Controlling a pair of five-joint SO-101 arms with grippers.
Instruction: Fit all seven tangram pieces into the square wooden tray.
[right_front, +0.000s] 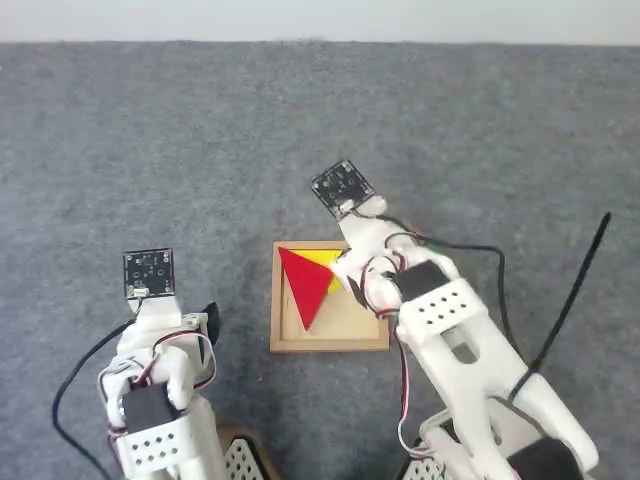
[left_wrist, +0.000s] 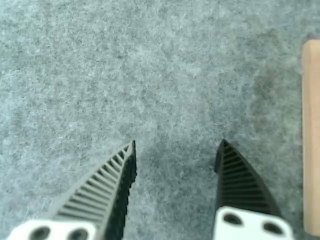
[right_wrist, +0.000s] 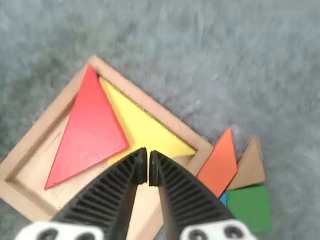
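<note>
The square wooden tray (right_front: 281, 345) (right_wrist: 35, 207) lies on the grey carpet between the two arms. Inside it rest a large red triangle (right_front: 306, 282) (right_wrist: 89, 131) and a large yellow triangle (right_front: 324, 259) (right_wrist: 145, 134), the red one partly on top of the yellow. My right gripper (right_wrist: 148, 165) hovers shut over the tray's middle, at the yellow triangle's edge, holding nothing I can see. Just outside the tray lie an orange piece (right_wrist: 220, 162), a brown triangle (right_wrist: 251, 165), a green square (right_wrist: 247, 208) and a sliver of blue piece (right_wrist: 223, 199). My left gripper (left_wrist: 175, 150) is open over bare carpet, left of the tray (left_wrist: 311, 140).
Grey carpet (right_front: 150, 150) covers the whole table, with wide free room at the back and to the left. Black cables (right_front: 575, 290) trail beside the right arm. The arm bases stand at the front edge.
</note>
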